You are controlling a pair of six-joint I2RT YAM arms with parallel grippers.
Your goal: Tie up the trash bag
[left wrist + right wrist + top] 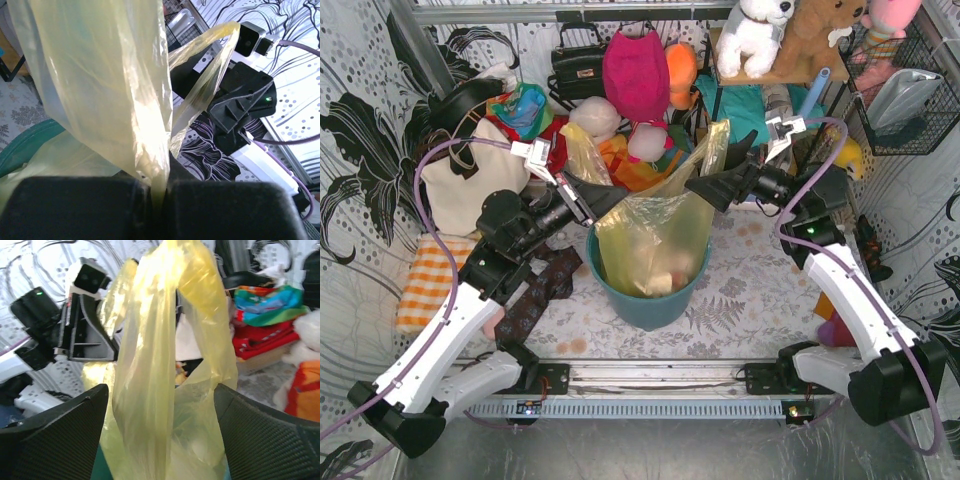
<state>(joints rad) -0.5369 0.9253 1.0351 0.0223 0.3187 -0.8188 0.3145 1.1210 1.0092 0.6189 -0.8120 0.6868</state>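
Note:
The translucent yellow-green trash bag (655, 240) sits in a round teal bin (645, 305), with pale crumpled paper showing through it. My left gripper (610, 200) is at the bag's left rim, shut on a fold of the film (159, 187). From the right rim a loose strip of the bag (712, 148) rises. My right gripper (705, 188) is open wide around that strip. In the right wrist view the strip (150, 365) hangs between the two fingers (60, 435) without being pinched. The left wrist view shows the right gripper (235, 110) behind a looped handle.
Stuffed toys, a pink bag (635, 70) and a black handbag (578, 62) crowd the back. A white tote (460, 190) and an orange checked cloth (430, 280) lie at the left, a dark patterned cloth (542, 290) beside the bin. A wire basket (910, 95) hangs at the right.

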